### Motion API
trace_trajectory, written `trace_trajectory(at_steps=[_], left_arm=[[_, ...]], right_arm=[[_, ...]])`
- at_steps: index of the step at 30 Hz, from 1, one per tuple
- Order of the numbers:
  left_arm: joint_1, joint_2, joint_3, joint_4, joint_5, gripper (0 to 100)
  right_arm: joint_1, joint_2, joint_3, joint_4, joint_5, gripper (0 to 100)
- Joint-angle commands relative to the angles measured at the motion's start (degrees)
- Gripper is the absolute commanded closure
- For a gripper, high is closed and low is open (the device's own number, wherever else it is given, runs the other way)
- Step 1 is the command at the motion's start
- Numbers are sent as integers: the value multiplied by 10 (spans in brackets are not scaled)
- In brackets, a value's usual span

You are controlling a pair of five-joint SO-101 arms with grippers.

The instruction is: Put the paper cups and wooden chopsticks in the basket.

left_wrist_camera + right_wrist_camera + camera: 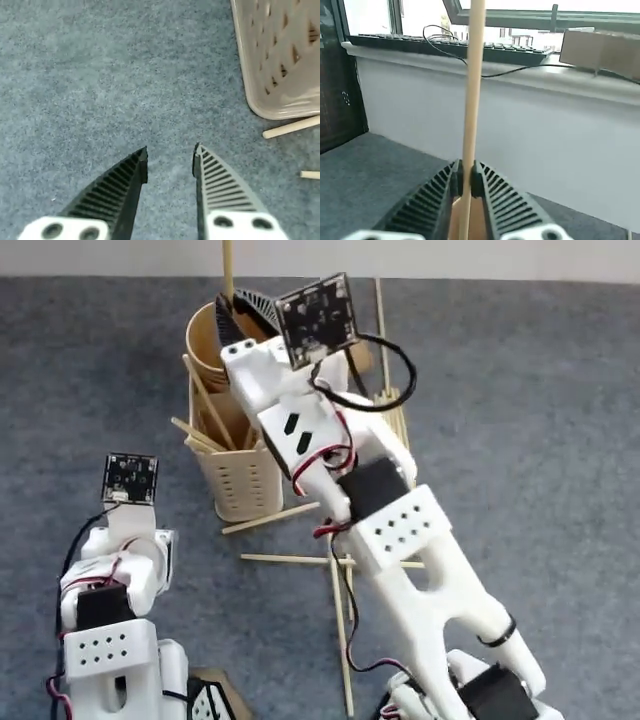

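Chopstick poised over the basket

Clamped upright in the right gripper, it hangs above the basket and the paper cup inside. Next: release it; sticks leaning there could snag it. Farther off, loose chopsticks lie beside the basket; left gripper, jaws apart, holds nothing

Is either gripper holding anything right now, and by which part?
Right gripper pinches an upright wooden chopstick by its shaft; left gripper is open, empty.
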Motion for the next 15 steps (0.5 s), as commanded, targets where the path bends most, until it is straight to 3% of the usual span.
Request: trace_trajectory(at_steps=[1,8,13,15], left_arm=[[10,-6,-3,-10,-6,835],[10,-7,-3,-7,-6,835],[10,-6,-2,-7,-6,835],[10,-6,-2,-7,-6,835]], right_arm=[[-6,-25,-49,90,-6,992],[-3,-25,15,144,-6,991],[2,-30,109,29,-6,975],[13,-30,144,-10,-6,901]])
